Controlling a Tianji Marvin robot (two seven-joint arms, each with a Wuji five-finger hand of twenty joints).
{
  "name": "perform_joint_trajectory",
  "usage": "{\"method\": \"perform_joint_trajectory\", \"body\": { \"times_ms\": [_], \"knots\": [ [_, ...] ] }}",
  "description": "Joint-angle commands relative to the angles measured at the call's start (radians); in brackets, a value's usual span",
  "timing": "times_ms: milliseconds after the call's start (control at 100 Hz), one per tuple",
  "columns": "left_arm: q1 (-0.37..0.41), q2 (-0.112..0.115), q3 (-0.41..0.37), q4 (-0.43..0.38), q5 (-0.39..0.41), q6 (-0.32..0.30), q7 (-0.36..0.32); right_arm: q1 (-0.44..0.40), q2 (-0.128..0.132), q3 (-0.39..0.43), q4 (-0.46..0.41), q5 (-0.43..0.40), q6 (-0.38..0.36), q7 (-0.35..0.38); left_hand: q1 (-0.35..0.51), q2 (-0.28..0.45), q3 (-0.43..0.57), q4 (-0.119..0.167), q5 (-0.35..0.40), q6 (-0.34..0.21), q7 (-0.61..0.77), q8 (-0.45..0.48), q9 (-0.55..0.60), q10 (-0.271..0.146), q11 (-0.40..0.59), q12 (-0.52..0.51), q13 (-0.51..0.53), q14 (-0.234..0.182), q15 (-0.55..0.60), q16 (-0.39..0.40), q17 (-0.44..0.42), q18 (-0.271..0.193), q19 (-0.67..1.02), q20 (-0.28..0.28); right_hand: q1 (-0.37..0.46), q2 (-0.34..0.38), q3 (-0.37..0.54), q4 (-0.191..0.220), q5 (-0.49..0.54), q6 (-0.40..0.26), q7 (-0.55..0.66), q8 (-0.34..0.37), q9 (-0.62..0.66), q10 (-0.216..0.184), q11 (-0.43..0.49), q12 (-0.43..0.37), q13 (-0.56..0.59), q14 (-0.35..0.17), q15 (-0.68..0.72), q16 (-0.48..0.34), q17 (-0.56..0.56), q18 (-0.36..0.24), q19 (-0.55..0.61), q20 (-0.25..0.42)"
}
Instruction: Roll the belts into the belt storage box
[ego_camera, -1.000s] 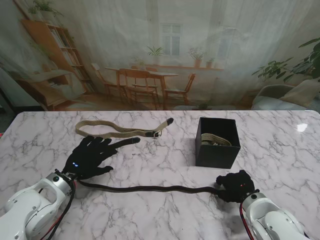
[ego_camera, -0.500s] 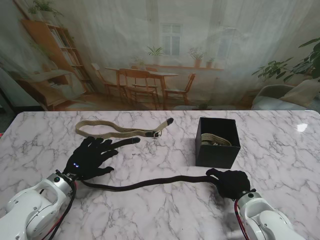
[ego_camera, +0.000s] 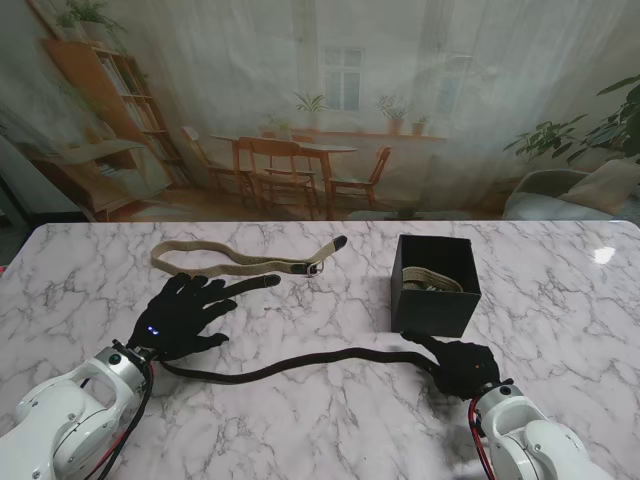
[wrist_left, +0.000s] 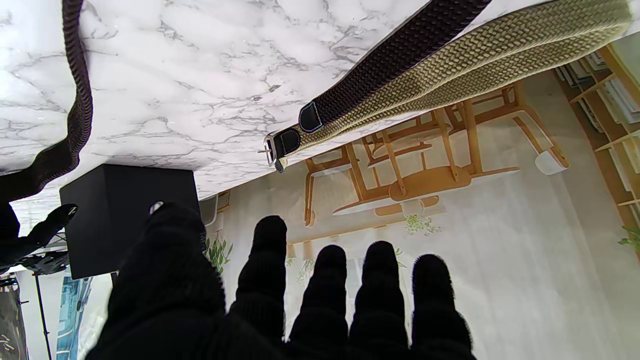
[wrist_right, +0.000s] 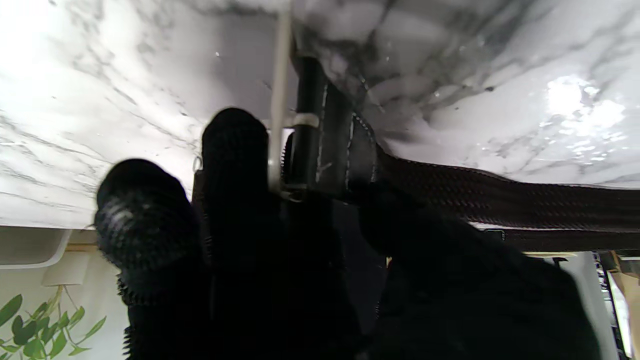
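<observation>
Dark woven belt (ego_camera: 300, 365): laid across the near part of the marble bench (ego_camera: 560, 300), now bowed into a curve where a second ago it ran nearly straight; buckle end drawn leftward and farther from me, lying just in front of the belt storage box (ego_camera: 434, 285). Right robot hand (ego_camera: 462, 368): clamped on that buckle end, fingers wrapped round the metal buckle (wrist_right: 280, 125) in the wrist view; shifted toward the box since the earlier frames. Left robot hand (ego_camera: 182, 314): fingers spread, held in the air near the belt's other end, unchanged; neither pressing it down nor resting on it. Tan woven belt (ego_camera: 235, 262): far left of bench, well apart from box, not moved. Box: already holding one coiled tan belt. Judgement: rolling from the buckle end beginning, slack gathering; two belts left to stow.
</observation>
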Motion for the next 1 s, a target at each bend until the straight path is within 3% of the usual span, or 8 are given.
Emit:
{"method": "perform_joint_trajectory", "body": {
  "times_ms": [0, 80, 290, 370, 450, 520, 720, 990],
  "knots": [
    [-0.001, -0.002, 0.004, 0.002, 0.0, 0.002, -0.012, -0.009, 0.001, 0.005, 0.01, -0.012, -0.018, -0.007, 0.031, 0.044, -0.017, -0.014, 0.005, 0.023, -0.01, 0.006, 0.021, 0.02, -0.018, 0.015, 0.012, 0.016, -0.022, -0.006, -0.016, 0.033, -0.031, 0.012, 0.066, 0.026, 0.033, -0.02, -0.028, -0.129, -0.009, 0.001, -0.047, -0.013, 0.039, 0.016, 0.02, -0.014, 0.014, -0.012, 0.032, 0.004, 0.044, -0.015],
    [-0.002, -0.001, 0.005, 0.003, 0.001, 0.001, -0.012, -0.006, -0.001, 0.012, 0.018, 0.019, -0.06, -0.008, 0.034, 0.044, -0.016, -0.014, 0.004, 0.02, -0.01, 0.005, 0.024, 0.019, -0.017, 0.015, 0.012, 0.014, -0.022, -0.006, -0.015, 0.033, -0.03, 0.012, 0.104, 0.023, 0.04, -0.045, -0.016, -0.188, 0.159, 0.077, -0.077, -0.016, 0.046, 0.029, 0.019, -0.009, -0.003, -0.015, 0.028, 0.009, 0.039, -0.017],
    [-0.006, -0.001, 0.009, 0.006, 0.001, -0.001, -0.013, -0.003, 0.002, 0.022, 0.026, 0.042, -0.125, 0.015, 0.039, 0.045, -0.017, -0.014, 0.003, 0.018, -0.009, 0.005, 0.028, 0.019, -0.013, 0.017, 0.015, 0.017, -0.021, -0.005, -0.015, 0.033, -0.031, 0.012, 0.122, -0.02, 0.137, -0.088, 0.359, -0.254, 0.359, 0.192, -0.077, -0.011, 0.022, 0.051, 0.019, 0.005, -0.029, -0.022, 0.023, 0.044, 0.038, -0.017],
    [-0.006, -0.001, 0.009, 0.006, 0.001, -0.001, -0.014, 0.0, 0.001, 0.02, 0.029, 0.053, -0.124, 0.011, 0.038, 0.045, -0.018, -0.014, 0.007, 0.018, -0.007, 0.006, 0.03, 0.019, -0.012, 0.018, 0.015, 0.015, -0.021, -0.005, -0.015, 0.033, -0.031, 0.012, 0.09, -0.003, 0.074, -0.069, 0.481, -0.132, 0.384, 0.23, -0.053, -0.002, 0.004, 0.049, 0.018, 0.009, -0.069, -0.035, 0.02, 0.044, 0.036, -0.018],
    [-0.007, -0.001, 0.01, 0.006, 0.0, -0.001, -0.016, 0.0, -0.001, 0.019, 0.031, 0.071, -0.124, 0.011, 0.036, 0.047, -0.018, -0.015, 0.009, 0.019, -0.006, 0.006, 0.03, 0.02, -0.012, 0.018, 0.014, 0.016, -0.022, -0.005, -0.016, 0.033, -0.031, 0.012, -0.111, -0.078, -0.039, -0.107, 0.49, 0.115, 0.541, 0.117, -0.042, -0.009, -0.004, 0.032, 0.018, -0.007, -0.114, -0.04, 0.023, 0.015, 0.036, -0.018],
    [-0.008, -0.001, 0.011, 0.007, -0.001, -0.001, -0.017, -0.004, -0.002, 0.024, 0.024, 0.08, -0.128, 0.023, 0.035, 0.047, -0.018, -0.015, 0.009, 0.02, -0.006, 0.006, 0.029, 0.018, -0.012, 0.018, 0.014, 0.016, -0.022, -0.005, -0.016, 0.033, -0.031, 0.012, -0.319, -0.047, -0.028, -0.01, 0.577, 0.257, 0.352, 0.325, -0.037, 0.0, -0.024, 0.013, 0.018, -0.014, -0.169, -0.047, 0.016, 0.001, 0.027, -0.016],
    [-0.01, -0.001, 0.013, 0.008, -0.003, -0.002, -0.021, -0.029, 0.007, 0.069, -0.044, 0.096, -0.168, 0.154, 0.033, 0.049, -0.018, -0.014, 0.008, 0.022, -0.007, 0.006, 0.031, 0.02, -0.012, 0.019, 0.013, 0.017, -0.022, -0.005, -0.016, 0.035, -0.032, 0.012, -0.459, -0.007, -0.166, -0.005, 0.476, 0.397, 0.215, 0.344, -0.039, -0.028, -0.088, -0.028, 0.013, -0.035, -0.35, -0.09, -0.103, -0.059, -0.017, 0.033],
    [-0.011, -0.001, 0.012, 0.008, -0.006, -0.002, -0.024, -0.055, 0.03, 0.135, -0.155, 0.099, -0.209, 0.421, 0.031, 0.049, -0.018, -0.014, 0.009, 0.025, -0.007, 0.006, 0.033, 0.02, -0.013, 0.019, 0.013, 0.018, -0.022, -0.005, -0.017, 0.034, -0.034, 0.011, -0.39, -0.004, -0.194, 0.022, 0.26, 0.46, 0.088, 0.335, -0.086, -0.153, -0.207, -0.098, -0.1, -0.151, -0.564, -0.128, -0.259, -0.158, -0.113, 0.095]
  ]
}}
